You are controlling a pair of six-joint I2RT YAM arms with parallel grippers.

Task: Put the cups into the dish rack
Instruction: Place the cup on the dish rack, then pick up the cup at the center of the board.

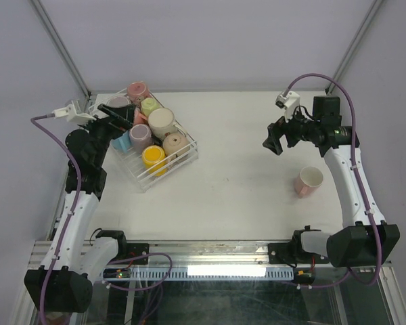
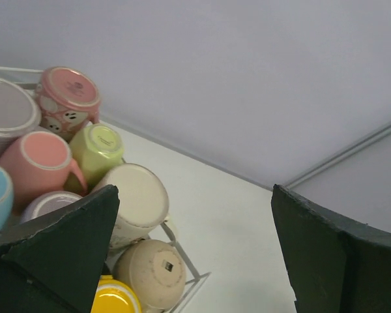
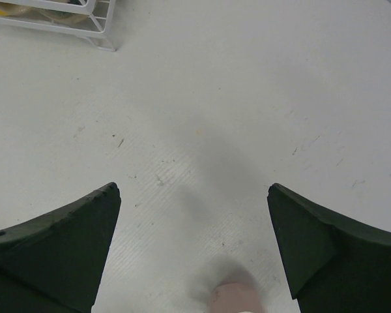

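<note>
Top external: lone pink mug (image 1: 309, 181) on table (image 1: 243, 196), likely light, rigid, slick glaze, chippable; pinch rim wall. Both left tool (image 2: 195, 190) and right tool (image 3: 194, 190) gaping, empty.

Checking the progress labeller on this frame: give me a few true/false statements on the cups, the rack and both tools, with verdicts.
1. One pink cup sits on the table, outside the dish rack. True.
2. The right tool grips that cup. False: it is open and holds nothing.
3. The left tool is shut. False: it is open and empty, over the rack.
4. A yellow cup is in the rack. True.
</note>
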